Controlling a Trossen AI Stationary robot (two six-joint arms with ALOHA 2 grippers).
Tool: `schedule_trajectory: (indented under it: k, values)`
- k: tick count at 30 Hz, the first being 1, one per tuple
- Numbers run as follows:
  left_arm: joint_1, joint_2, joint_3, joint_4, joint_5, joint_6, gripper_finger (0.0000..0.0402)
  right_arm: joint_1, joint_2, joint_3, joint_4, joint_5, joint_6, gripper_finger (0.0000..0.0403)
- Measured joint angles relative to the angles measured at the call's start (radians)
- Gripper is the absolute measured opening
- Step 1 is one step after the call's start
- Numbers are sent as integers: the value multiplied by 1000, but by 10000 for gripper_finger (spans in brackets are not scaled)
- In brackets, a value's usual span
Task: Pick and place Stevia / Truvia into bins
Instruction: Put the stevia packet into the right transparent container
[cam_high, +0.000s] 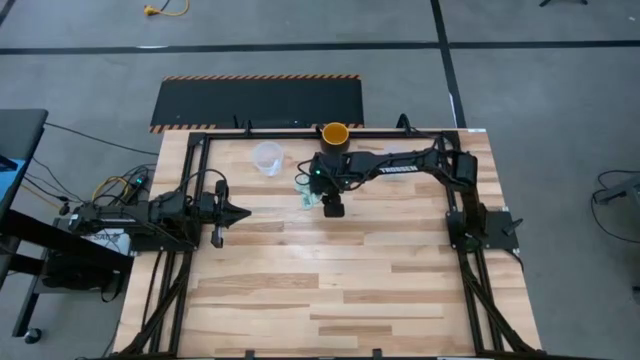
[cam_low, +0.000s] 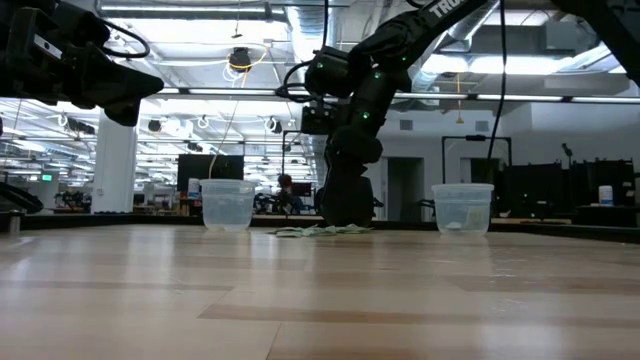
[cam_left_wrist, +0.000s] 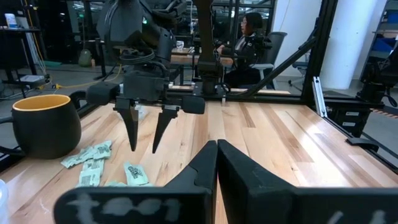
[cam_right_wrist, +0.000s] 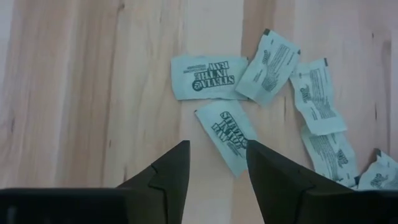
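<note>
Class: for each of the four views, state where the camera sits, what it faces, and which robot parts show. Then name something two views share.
High: overhead, straight down; both arms, table.
Low: table height, facing the room; right gripper, two clear cups.
Left wrist: past shut left gripper toward the open right one.
Right wrist: down past its own jaws onto the sachets.
Shared: both wrist views show the sachets.

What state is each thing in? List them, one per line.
Right gripper: jaws open, pointing down over the sachets, holding nothing.
Left gripper: jaws shut, empty, waiting at the table's left.
Sachets: loose, lying flat on the table.
Clear cup: upright; contents cannot be told.
Second clear cup: upright; contents unclear.
Yellow cup: upright.
</note>
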Motion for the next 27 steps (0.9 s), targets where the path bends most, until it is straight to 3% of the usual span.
schedule_trajectory:
  k: [14, 17, 27]
  values:
    - [0, 0, 0, 0, 0, 0, 0, 9, 49, -2, 37, 3, 4, 208]
    - [0, 0, 0, 0, 0, 0, 0, 18, 73, 2, 77, 47, 23, 217]
    - [0, 0, 0, 0, 0, 0, 0, 14, 88, 0, 92, 59, 33, 213]
